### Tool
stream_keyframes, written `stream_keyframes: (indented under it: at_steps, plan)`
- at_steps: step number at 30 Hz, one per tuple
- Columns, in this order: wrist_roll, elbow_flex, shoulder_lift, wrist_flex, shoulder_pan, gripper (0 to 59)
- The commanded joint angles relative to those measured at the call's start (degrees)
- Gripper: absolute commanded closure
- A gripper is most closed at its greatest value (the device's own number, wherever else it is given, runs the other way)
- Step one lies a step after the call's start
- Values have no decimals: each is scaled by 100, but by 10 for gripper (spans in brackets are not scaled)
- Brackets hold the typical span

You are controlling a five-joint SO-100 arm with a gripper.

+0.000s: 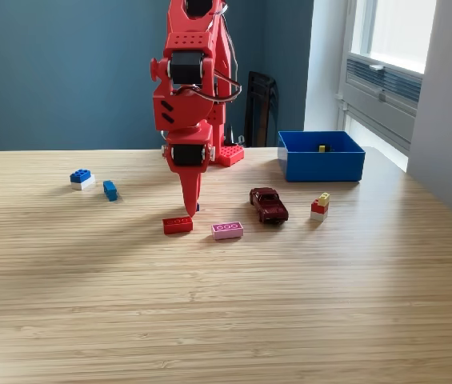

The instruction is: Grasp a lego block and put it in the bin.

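Bin point(322, 164) sat near the table's point(226, 320) far right corner in my exterior view, a small yellow piece point(322, 148) inside. Gripper point(191, 210) pointed straight down just behind the red brick point(178, 225); couldn't tell if it was spread or pinched. Pink brick point(227, 230) and toy car point(269, 205) lay mid-table, red-yellow stack point(320, 207) right of them, blue bricks point(110, 190) toward the left edge.

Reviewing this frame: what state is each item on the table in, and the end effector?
end effector: pointing down, tip at the table beside the red brick; open or shut unclear
red brick: flat on table, ungrasped
pink brick: flat, untouched
bin: open-topped, small yellow piece inside
toy car: upright on table
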Motion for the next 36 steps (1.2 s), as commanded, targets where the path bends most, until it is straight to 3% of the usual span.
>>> stream_keyframes:
  at_steps: [1, 7, 13, 36]
  plan:
    - [35, 35, 44, 26, -9, 432]
    - [44, 62, 44, 35, 35, 461]
    - [149, 35, 53, 35, 44, 585]
    - [316, -1169, 62, 694, -62, 585]
